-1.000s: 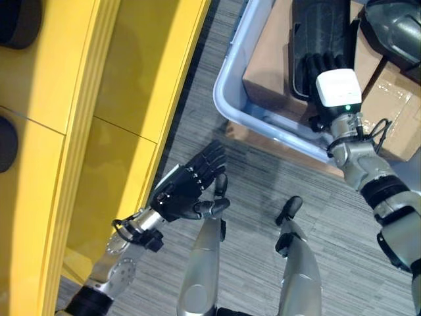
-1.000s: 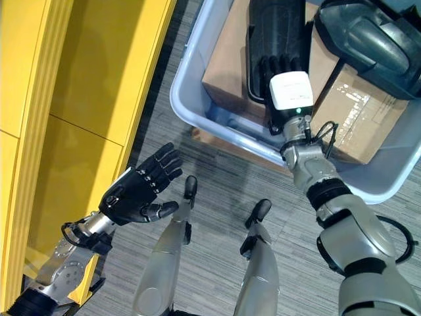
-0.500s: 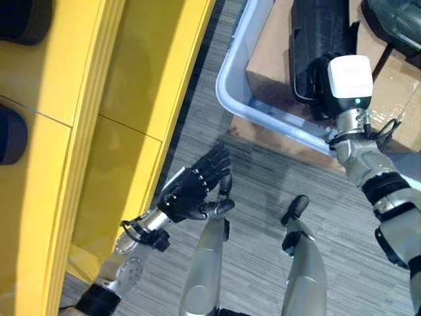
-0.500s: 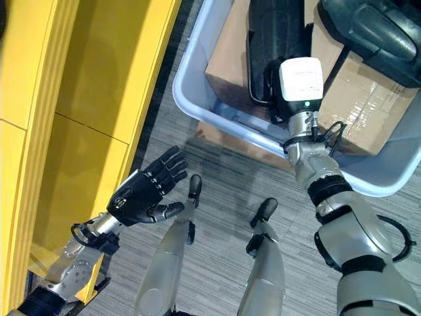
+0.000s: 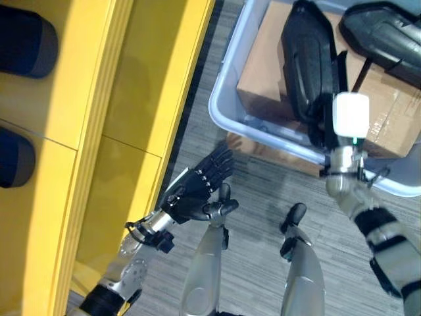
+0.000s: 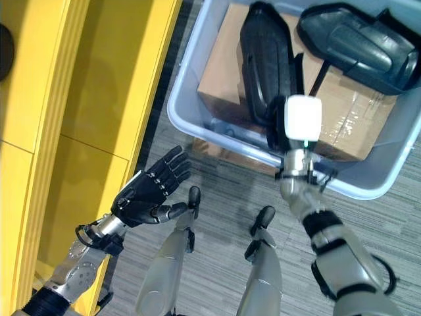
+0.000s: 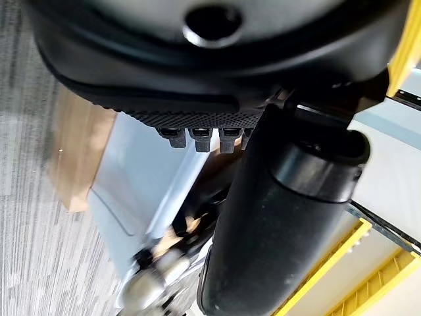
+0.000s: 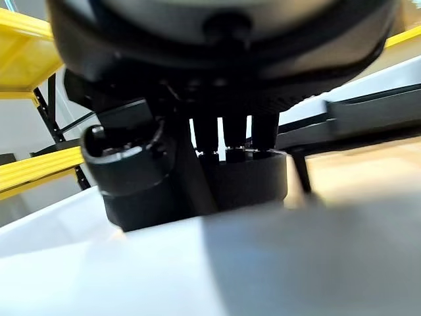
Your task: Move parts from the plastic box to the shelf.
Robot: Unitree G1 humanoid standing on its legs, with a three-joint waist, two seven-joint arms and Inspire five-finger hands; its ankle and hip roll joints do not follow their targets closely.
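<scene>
A pale blue plastic box (image 5: 223,112) stands on the floor at the upper right. It holds a cardboard carton (image 5: 260,72) with two black parts on top: a long one (image 5: 306,56) and a broader one (image 5: 381,33). My right hand (image 5: 321,125) reaches over the box's near wall. In the right wrist view its fingers (image 8: 237,135) and thumb (image 8: 125,164) close on the long part's near end (image 8: 247,181). My left hand (image 5: 194,191) hovers open, palm inward, beside the yellow shelf (image 5: 105,99), holding nothing. The left wrist view shows its thumb (image 7: 283,217).
Two dark rounded parts (image 5: 26,43) (image 5: 13,158) lie on the shelf's levels at the far left. A flat brown board (image 5: 263,148) sticks out under the box. Grey carpet (image 5: 263,191) runs between shelf and box.
The camera has shifted. My right hand has drawn back from lying flat on the long part to its near end, with fingers closed there. The left hand has barely moved.
</scene>
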